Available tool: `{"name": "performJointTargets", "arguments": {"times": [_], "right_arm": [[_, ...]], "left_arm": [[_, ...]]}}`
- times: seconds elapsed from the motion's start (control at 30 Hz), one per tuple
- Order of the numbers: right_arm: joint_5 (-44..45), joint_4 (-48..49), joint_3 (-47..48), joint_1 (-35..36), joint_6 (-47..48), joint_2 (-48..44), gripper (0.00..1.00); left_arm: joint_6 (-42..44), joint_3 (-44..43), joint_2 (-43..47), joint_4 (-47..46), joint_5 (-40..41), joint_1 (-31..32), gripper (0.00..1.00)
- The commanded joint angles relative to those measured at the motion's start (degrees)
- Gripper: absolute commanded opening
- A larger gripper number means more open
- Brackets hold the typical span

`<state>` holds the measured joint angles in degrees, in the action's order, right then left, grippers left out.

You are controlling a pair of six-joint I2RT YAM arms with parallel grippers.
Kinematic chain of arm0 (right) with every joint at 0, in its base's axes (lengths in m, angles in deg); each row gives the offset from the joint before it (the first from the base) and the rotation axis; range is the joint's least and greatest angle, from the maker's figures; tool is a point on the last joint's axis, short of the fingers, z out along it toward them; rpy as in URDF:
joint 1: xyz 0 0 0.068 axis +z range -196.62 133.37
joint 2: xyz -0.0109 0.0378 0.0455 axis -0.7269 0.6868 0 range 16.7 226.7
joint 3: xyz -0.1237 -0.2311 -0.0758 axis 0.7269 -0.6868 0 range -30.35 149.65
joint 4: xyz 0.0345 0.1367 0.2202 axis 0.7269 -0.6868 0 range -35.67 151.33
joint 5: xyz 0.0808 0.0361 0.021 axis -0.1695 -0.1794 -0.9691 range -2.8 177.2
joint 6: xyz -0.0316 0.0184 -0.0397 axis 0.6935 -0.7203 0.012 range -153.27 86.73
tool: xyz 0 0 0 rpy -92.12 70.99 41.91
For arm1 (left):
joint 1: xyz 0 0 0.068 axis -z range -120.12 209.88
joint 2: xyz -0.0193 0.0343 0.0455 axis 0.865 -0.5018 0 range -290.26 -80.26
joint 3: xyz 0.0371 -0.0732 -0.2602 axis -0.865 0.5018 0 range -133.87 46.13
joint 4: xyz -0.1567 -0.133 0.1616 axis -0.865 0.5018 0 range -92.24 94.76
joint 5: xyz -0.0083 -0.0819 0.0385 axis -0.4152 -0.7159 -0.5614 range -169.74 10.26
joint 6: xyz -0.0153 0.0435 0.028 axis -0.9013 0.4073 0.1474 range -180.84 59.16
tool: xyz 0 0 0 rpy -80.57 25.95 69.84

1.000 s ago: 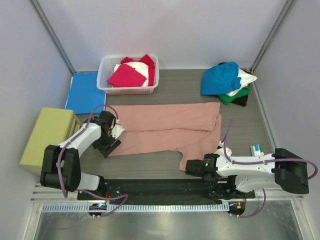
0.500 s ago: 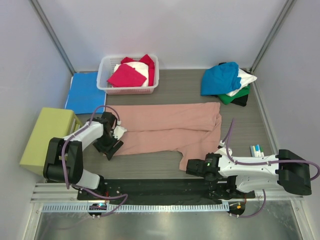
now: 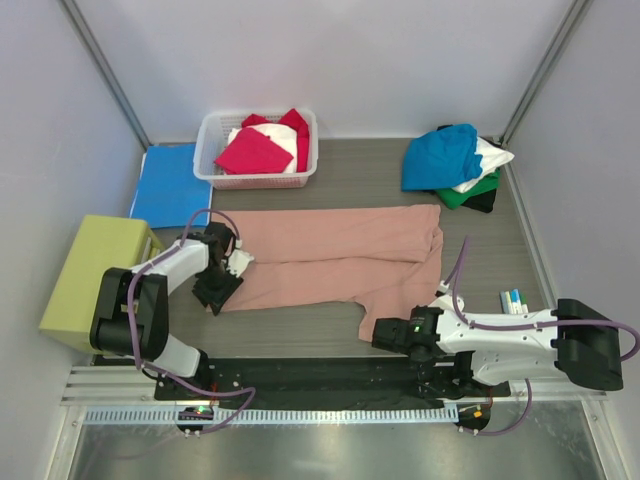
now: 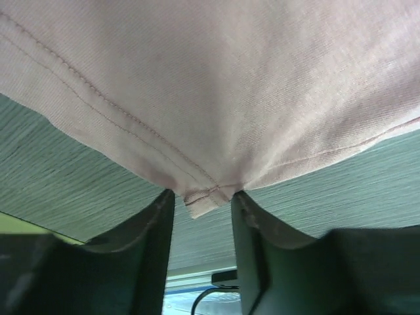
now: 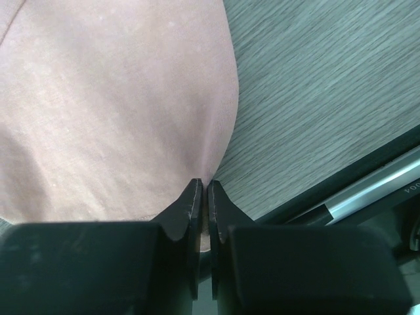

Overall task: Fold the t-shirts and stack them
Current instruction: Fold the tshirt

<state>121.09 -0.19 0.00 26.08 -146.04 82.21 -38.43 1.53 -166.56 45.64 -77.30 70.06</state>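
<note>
A dusty-pink t-shirt (image 3: 340, 255) lies partly folded across the middle of the table, plain side up. My left gripper (image 3: 219, 293) is at its near-left corner. In the left wrist view the hemmed corner (image 4: 205, 197) lies between my spread fingertips, and the left gripper (image 4: 202, 198) is closing. My right gripper (image 3: 379, 335) is at the shirt's near-right edge. In the right wrist view the right gripper (image 5: 202, 188) is shut on the pink cloth's (image 5: 118, 111) folded edge. A magenta tee (image 3: 250, 153) lies in the basket. Teal-blue (image 3: 440, 155), white (image 3: 492, 158), green (image 3: 462, 197) and black (image 3: 486, 204) tees are piled at the back right.
A white basket (image 3: 206, 150) with tees stands at the back left. A flat blue folder (image 3: 168, 186) lies beside it, and a yellow-green box (image 3: 95, 275) sits at the left edge. Some markers (image 3: 512, 298) lie at the right. Grey walls enclose the table.
My left gripper has shifted slightly at the shirt's near-left corner, and the arm's elbow swung a little. The right gripper has barely moved and stays shut on the cloth.
</note>
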Motion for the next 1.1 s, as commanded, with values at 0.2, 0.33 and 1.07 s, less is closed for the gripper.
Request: {"name": "performJointTargets", "arguments": {"times": [0.2,0.33,1.07], "right_arm": [[6.27,-4.48,7.18,0.33,-10.54,2.95,0.01],[8.38,-8.08,11.22,0.24,-8.26,3.83,0.01],[-6.82,-24.97,20.98,12.37,-11.33,-0.13,0.01]], "left_arm": [[-0.18,-0.49,0.43,-3.85,-0.24,-0.15,0.07],[0.96,-2.15,2.01,-1.83,-0.24,-1.03,0.0],[11.86,0.21,21.0,9.95,1.52,-3.76,0.13]]}}
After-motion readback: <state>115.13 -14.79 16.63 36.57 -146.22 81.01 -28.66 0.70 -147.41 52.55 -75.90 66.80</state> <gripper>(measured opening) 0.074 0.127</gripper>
